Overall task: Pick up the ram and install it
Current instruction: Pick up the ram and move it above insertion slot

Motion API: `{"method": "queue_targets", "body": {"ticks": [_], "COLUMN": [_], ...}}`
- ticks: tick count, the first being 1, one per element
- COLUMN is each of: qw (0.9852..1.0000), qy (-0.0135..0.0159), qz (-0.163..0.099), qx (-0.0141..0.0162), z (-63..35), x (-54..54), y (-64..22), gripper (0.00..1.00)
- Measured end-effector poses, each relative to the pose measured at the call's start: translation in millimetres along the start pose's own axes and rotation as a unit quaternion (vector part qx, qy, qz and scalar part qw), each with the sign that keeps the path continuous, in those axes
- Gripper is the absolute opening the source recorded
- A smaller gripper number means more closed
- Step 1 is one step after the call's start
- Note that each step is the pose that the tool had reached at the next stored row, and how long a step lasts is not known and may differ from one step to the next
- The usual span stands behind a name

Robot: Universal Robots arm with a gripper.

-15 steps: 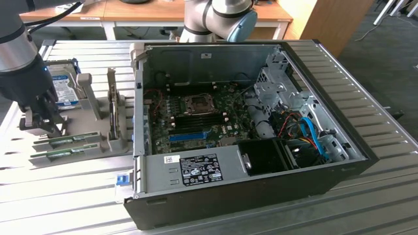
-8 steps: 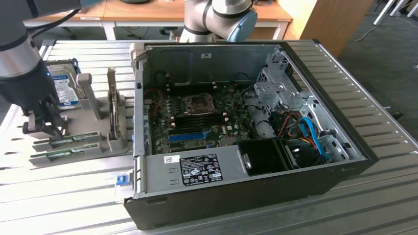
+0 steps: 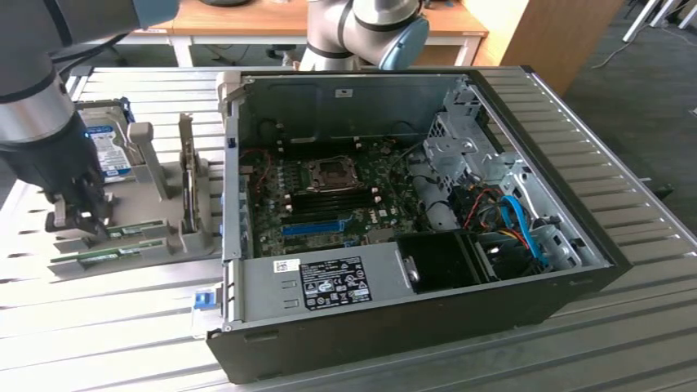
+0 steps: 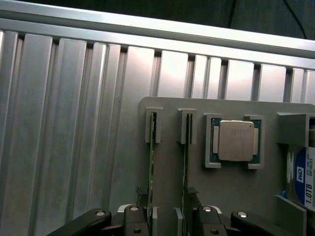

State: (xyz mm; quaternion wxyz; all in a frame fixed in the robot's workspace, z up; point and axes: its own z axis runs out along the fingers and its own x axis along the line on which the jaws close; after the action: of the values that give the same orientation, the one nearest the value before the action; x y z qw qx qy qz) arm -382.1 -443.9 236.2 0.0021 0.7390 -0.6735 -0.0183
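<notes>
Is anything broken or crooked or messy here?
No, nothing looks wrong. One ram stick and its twin stand straight in the grey holder, the square chip lies flat in its pocket, and the computer is only open, not broken.

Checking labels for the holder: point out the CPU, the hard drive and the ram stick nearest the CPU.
CPU [image 4: 235, 141]: wrist view, middle of metal lid.
hard drive [image 4: 306, 179]: wrist view, blue-white label.
ram stick [image 4: 185, 167]: wrist view, its thin edge.

Even, diffuse overhead light.
Glare streaks the ribbed table [image 4: 172, 69]; the computer case [image 3: 348, 106] holds soft interior shadow.
</notes>
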Motion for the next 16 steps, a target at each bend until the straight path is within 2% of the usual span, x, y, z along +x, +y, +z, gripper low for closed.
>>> {"method": "queue_targets", "body": {"ticks": [4, 11, 16], "qw": [1.0000, 1.0000, 1.0000], "qy": [0.0000, 0.0000, 0.0000], "qz": [0.000, 0.000, 0.000], "qx": [-0.0001, -0.0001, 0.0000], "z": [0.0, -0.2, 2.0], "x": [0.3, 11.1, 11.1], "y": [0.0, 1.0, 1.0], "gripper": [0.42, 0.42, 0.42]}}
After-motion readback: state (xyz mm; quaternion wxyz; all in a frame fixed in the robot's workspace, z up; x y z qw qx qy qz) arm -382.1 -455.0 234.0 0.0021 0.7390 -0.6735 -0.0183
